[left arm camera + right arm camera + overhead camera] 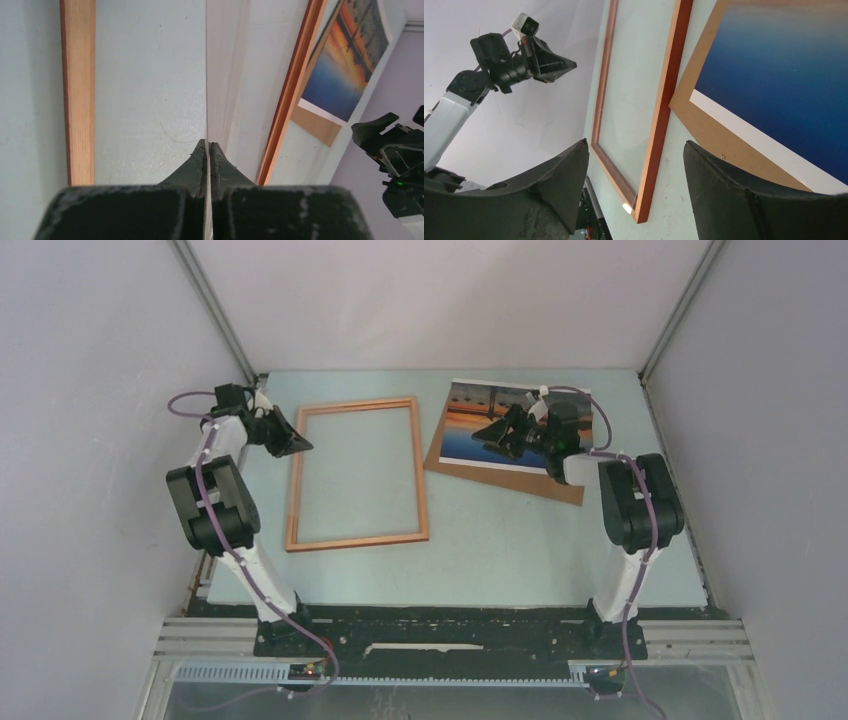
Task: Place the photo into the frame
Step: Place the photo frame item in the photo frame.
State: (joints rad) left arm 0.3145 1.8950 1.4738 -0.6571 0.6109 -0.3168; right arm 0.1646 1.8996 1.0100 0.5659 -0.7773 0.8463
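Pickup stage, by the look of it. The photo lies flat on a brown backing board at the far right of the tabletop, outside the frame, with the board's corner just beside the frame's right rail. The right claw hovers released over the photo's frame-side edge, holding nothing. The left claw is clenched by the frame's left rail. The next move calls for a shallow pinch on the paper's edge alone, leaving the board behind. The frame's interior lies open to receive the photo.

Left pincer closed, right pincer spread wide.

White arm links join black housings, with purple cables running alongside.
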